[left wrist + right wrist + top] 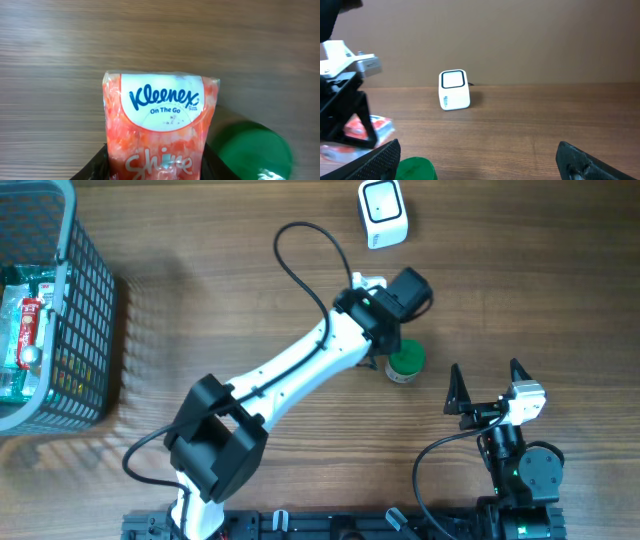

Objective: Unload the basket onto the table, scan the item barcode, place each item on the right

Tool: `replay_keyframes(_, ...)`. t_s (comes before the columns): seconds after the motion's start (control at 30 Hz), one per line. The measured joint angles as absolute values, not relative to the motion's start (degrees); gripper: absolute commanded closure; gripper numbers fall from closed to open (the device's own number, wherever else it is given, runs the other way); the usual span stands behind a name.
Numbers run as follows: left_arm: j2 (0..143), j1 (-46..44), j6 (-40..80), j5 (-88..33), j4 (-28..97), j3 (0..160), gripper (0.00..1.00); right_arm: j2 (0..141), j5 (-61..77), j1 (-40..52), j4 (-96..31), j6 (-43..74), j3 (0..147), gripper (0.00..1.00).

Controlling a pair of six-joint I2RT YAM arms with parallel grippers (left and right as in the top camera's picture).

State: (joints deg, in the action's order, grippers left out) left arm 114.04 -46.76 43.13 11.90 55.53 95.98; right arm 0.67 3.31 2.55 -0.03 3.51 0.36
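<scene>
An orange and white Kleenex tissue pack [159,120] is held above the wooden table, label up. My left gripper [157,167] has its black fingers [97,169] pressed against both long sides of the pack. From overhead the left gripper [385,315] covers the pack. The right wrist view shows the pack [370,125] under that arm. The white barcode scanner [383,213] stands at the far edge, also visible as scanner [454,89]. My right gripper [487,388] hovers open and holds nothing, to the right of the left one.
A green-lidded jar [405,363] stands right beside the left gripper, close to the pack as jar [252,152]. A grey wire basket [85,310] with several packaged items sits at the left edge.
</scene>
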Motion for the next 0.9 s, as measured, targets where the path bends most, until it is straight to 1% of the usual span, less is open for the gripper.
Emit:
replay_keyframes(0.1, 114.0, -43.9, 42.9, 16.3, 60.1, 96.0, 0.69, 0.7, 3.3, 2.5, 0.0, 3.5, 0.4, 0.0)
replay_keyframes(0.17, 114.0, -42.8, 42.7, 17.5, 59.4, 95.4, 0.7, 0.7, 3.3, 2.5, 0.0, 3.5, 0.4, 0.0)
replay_keyframes(0.23, 113.5, -42.3, 42.7, 18.0, 54.8, 90.8, 0.7, 0.7, 3.3, 2.5, 0.0, 3.5, 0.3, 0.0)
replay_keyframes(0.3, 113.5, -42.3, 42.7, 15.9, 48.0, 84.9, 0.69, 0.7, 3.3, 2.5, 0.0, 3.5, 0.4, 0.0)
replay_keyframes(0.37, 113.6, -42.3, 42.7, 12.9, 41.7, 80.3, 0.6, 0.7, 3.3, 2.5, 0.0, 3.5, 0.4, 0.0)
replay_keyframes(0.43, 113.6, -42.3, 42.6, 11.0, 39.7, 77.6, 0.21, 0.7, 3.3, 2.5, 0.0, 3.5, 0.4, 0.0)
replay_keyframes(0.5, 113.6, -42.3, 42.3, 10.2, 39.5, 77.0, 0.09, 0.7, 3.3, 2.5, 0.0, 3.5, 0.4, 0.0)
replay_keyframes(0.53, 113.6, -42.3, 41.8, 10.1, 39.4, 77.0, 0.08, 0.7, 3.3, 2.5, 0.0, 3.5, 0.4, 0.0)
replay_keyframes(0.57, 113.4, -42.0, 40.4, 9.7, 40.1, 77.1, 0.09, 0.7, 3.3, 2.5, 0.0, 3.5, 0.4, 0.0)
replay_keyframes(0.6, 113.2, -41.6, 39.7, 9.4, 41.1, 77.5, 0.14, 0.7, 3.3, 2.5, 0.0, 3.5, 0.4, 0.0)
replay_keyframes(0.63, 111.7, -40.2, 38.4, 8.4, 42.1, 78.5, 0.24, 0.7, 3.3, 2.5, 0.0, 3.5, 0.4, 0.0)
replay_keyframes(0.7, 108.0, -37.6, 37.8, 4.8, 43.2, 79.3, 0.36, 0.7, 3.3, 2.5, 0.0, 3.5, 0.4, 0.0)
replay_keyframes(0.77, 104.2, -34.2, 37.0, 0.1, 45.7, 80.7, 0.37, 0.7, 3.3, 2.5, 0.0, 3.5, 0.4, 0.0)
replay_keyframes(0.8, 103.9, -33.0, 36.9, -1.2, 46.9, 81.1, 0.48, 0.7, 3.3, 2.5, 0.0, 3.5, 0.4, 0.0)
replay_keyframes(0.83, 104.0, -32.2, 36.9, -2.2, 47.5, 80.9, 0.57, 0.7, 3.3, 2.5, 0.0, 3.5, 0.4, 0.0)
replay_keyframes(0.9, 104.4, -32.1, 37.1, -3.4, 47.0, 79.6, 0.64, 0.7, 3.3, 2.5, 0.0, 3.5, 0.4, 0.0)
